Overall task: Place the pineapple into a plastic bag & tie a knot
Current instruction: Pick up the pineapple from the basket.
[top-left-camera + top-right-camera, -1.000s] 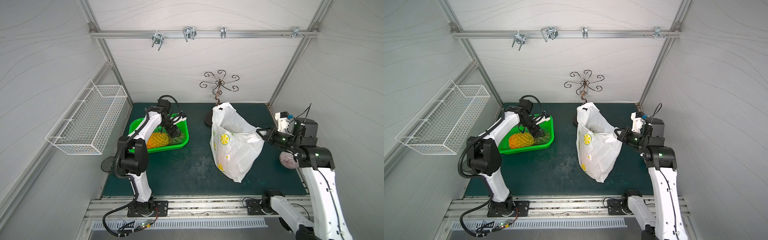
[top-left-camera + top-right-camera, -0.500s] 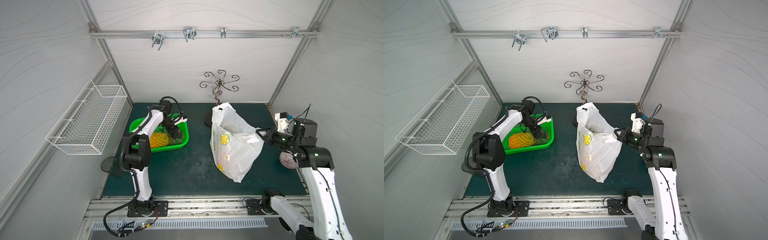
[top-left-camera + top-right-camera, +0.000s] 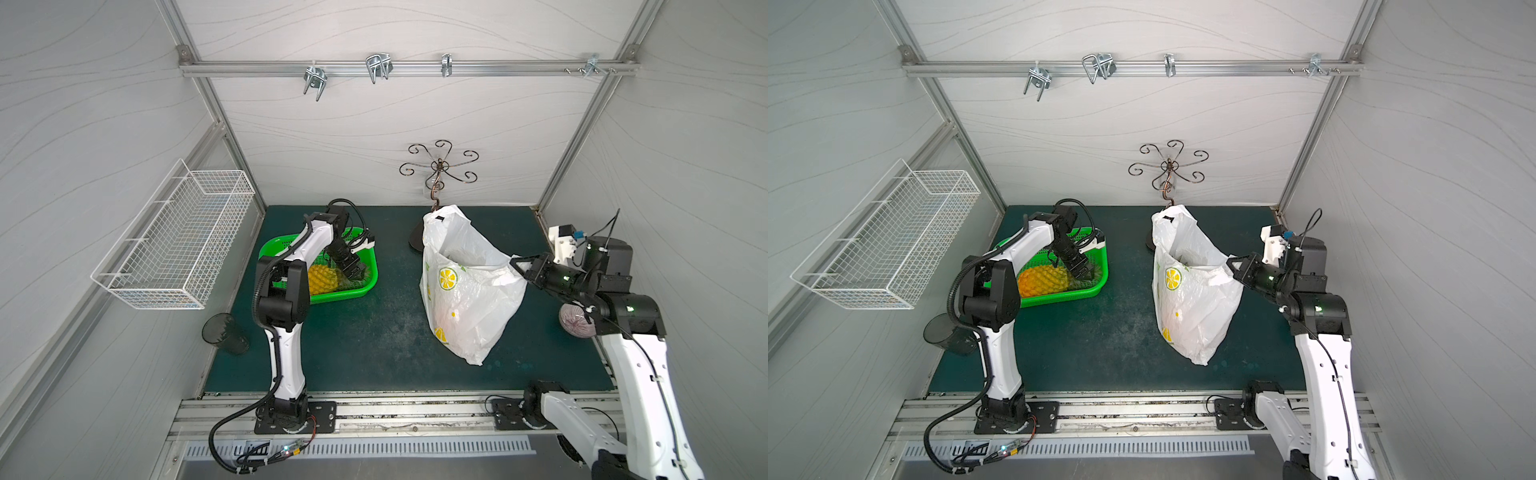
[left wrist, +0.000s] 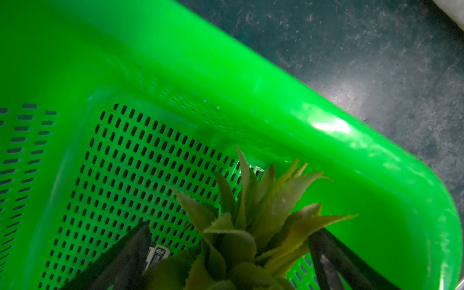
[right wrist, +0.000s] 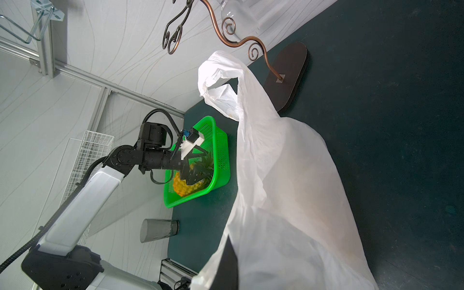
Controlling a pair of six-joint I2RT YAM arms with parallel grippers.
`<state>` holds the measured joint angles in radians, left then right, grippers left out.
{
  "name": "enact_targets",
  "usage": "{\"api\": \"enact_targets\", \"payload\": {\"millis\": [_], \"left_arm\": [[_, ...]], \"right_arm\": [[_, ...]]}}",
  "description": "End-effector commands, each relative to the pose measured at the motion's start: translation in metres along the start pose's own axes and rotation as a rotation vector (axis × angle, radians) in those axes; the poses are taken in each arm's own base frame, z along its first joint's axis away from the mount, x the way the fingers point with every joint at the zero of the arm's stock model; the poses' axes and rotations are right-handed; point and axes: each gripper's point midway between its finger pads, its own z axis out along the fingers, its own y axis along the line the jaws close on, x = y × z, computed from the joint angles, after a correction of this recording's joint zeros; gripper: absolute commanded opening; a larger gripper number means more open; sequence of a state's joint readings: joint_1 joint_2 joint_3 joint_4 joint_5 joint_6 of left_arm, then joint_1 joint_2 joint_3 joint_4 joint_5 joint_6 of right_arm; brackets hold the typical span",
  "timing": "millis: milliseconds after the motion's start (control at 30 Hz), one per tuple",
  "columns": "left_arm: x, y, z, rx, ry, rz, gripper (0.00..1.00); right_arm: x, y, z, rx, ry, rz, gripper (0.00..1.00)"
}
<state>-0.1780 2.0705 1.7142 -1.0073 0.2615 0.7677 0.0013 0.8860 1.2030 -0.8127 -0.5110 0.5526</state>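
Jaws of the left gripper (image 4: 232, 233) stand wide, straddling the leafy crown of the pineapple (image 3: 322, 280), which lies in the green basket (image 3: 332, 297) beneath them. Closing on the leaves alone risks the fruit swinging or slipping out. Well apart, the right gripper (image 3: 519, 264) is pinched on the rim of the plastic bag (image 3: 469, 299). The thin film could slide free, collapsing the mouth.

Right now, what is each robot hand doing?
Left gripper: open, either side of the leafy crown of the pineapple, not gripping.
Right gripper: shut on the plastic bag.
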Motion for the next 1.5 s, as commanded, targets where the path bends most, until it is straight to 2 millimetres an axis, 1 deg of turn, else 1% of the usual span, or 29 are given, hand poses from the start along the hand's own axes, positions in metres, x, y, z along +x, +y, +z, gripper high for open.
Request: {"api": "enact_targets", "payload": {"millis": [0, 100, 200, 267, 367, 433, 533, 667, 800, 1033, 1133, 1333, 1467], "left_arm": [[0.004, 0.006, 0.024, 0.002, 0.038, 0.000, 0.98], [0.001, 0.015, 0.032, -0.041, 0.051, -0.002, 0.89], [-0.004, 0.017, 0.035, -0.040, 0.054, -0.003, 0.75], [-0.009, 0.017, 0.035, -0.041, 0.043, 0.001, 0.63], [-0.008, 0.019, 0.038, -0.044, 0.048, -0.003, 0.44], [-0.009, 0.020, 0.038, -0.050, 0.047, 0.000, 0.34], [-0.011, 0.021, 0.035, -0.062, 0.036, 0.002, 0.19], [-0.019, 0.023, 0.021, -0.089, 0.003, 0.010, 0.00], [-0.028, 0.026, -0.003, -0.141, -0.038, 0.009, 0.00], [-0.056, 0.026, -0.062, -0.242, -0.205, -0.029, 0.00], [-0.065, 0.025, -0.087, -0.286, -0.281, -0.042, 0.00], [-0.073, 0.021, -0.130, -0.356, -0.425, -0.070, 0.00], [-0.076, 0.017, -0.153, -0.380, -0.518, -0.096, 0.00]], "right_arm": [[0.000, 0.001, 0.002, -0.019, -0.002, -0.003, 0.00], [0.000, 0.001, 0.003, -0.023, -0.001, 0.001, 0.00], [-0.001, 0.003, 0.003, -0.026, 0.001, -0.001, 0.00], [-0.001, 0.003, 0.003, -0.028, 0.005, -0.001, 0.00], [0.000, 0.003, 0.002, -0.028, 0.001, 0.003, 0.00], [0.000, 0.003, 0.002, -0.030, -0.001, 0.001, 0.00], [0.000, 0.004, 0.000, -0.030, -0.005, 0.000, 0.00], [0.000, 0.005, -0.003, -0.031, -0.016, -0.002, 0.00], [0.001, 0.004, -0.003, -0.030, -0.020, -0.003, 0.00], [0.001, 0.005, -0.004, -0.032, -0.022, 0.003, 0.00], [0.000, 0.007, -0.004, -0.038, -0.028, 0.002, 0.00], [0.001, 0.010, -0.007, -0.046, -0.023, 0.000, 0.00], [0.002, 0.011, -0.009, -0.050, -0.024, -0.001, 0.00]]}}
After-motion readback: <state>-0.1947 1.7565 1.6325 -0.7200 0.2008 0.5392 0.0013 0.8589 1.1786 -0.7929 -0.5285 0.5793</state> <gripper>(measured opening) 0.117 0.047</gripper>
